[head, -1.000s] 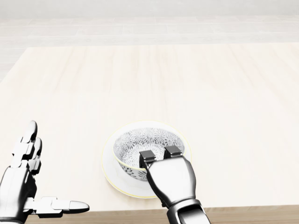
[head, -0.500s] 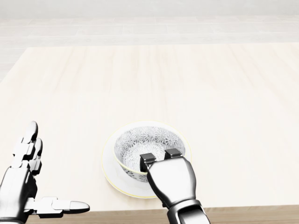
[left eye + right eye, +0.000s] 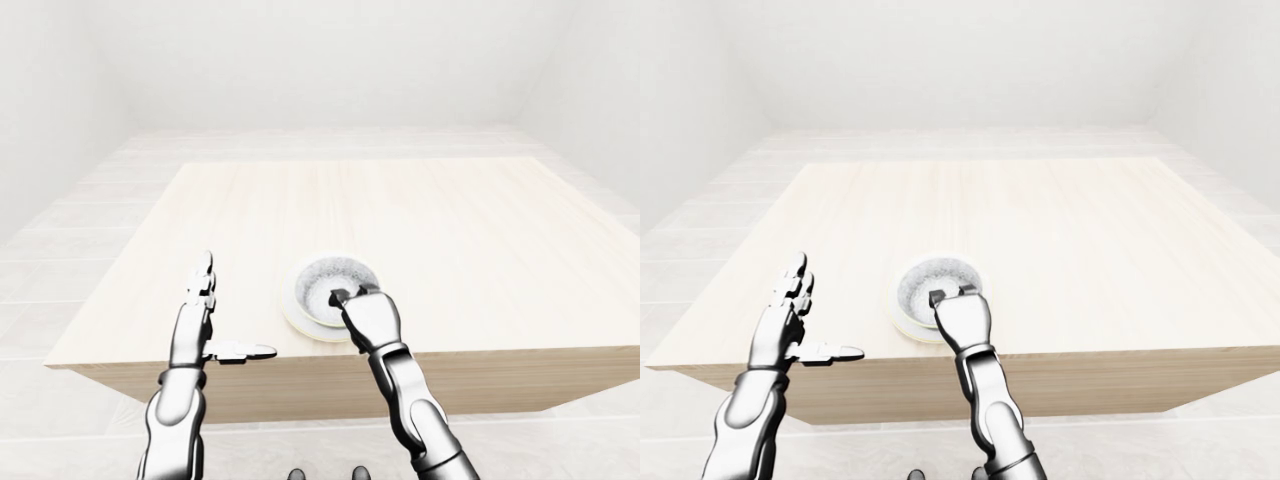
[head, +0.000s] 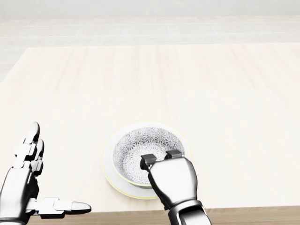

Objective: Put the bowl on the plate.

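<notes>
Patterned bowl (image 4: 140,149) seated on white plate (image 4: 108,172) near table (image 4: 197,84) bottom edge, right hand (image 4: 173,180) fingers curled over bowl's near rim (thumb hidden), left hand (image 4: 22,187) splayed, holding nothing.

The bowl (image 4: 140,145), white with little dark flowers inside, sits upright on the white plate (image 4: 108,169) with a pale yellow edge, near the desk's (image 4: 150,84) bottom edge in the head view.
</notes>
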